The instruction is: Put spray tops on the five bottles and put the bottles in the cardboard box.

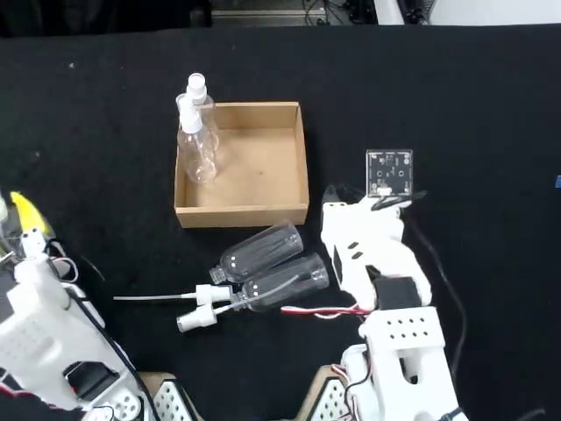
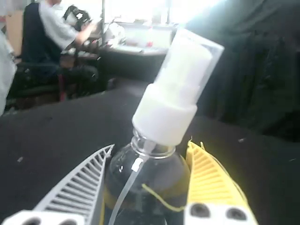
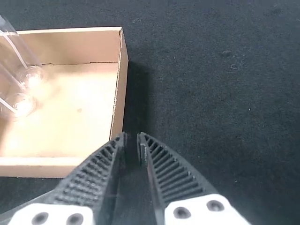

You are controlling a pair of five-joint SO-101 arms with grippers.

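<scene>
My left gripper (image 2: 151,149) grips one bottle (image 2: 149,183); my right gripper (image 3: 131,137) is nearly closed, empty. Two bottles (image 1: 198,145) stand in the box (image 1: 241,213), two more (image 1: 263,251) lie outside.

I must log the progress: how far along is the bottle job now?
Done: two capped bottles stand in the cardboard box. In hand: the left gripper grips a third bottle with its spray top on. Left: two bottles lie before the box, a loose spray top beside them.

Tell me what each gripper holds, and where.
The left gripper holds a bottle with spray top on, by the body just below the neck. The right gripper holds nothing.
</scene>
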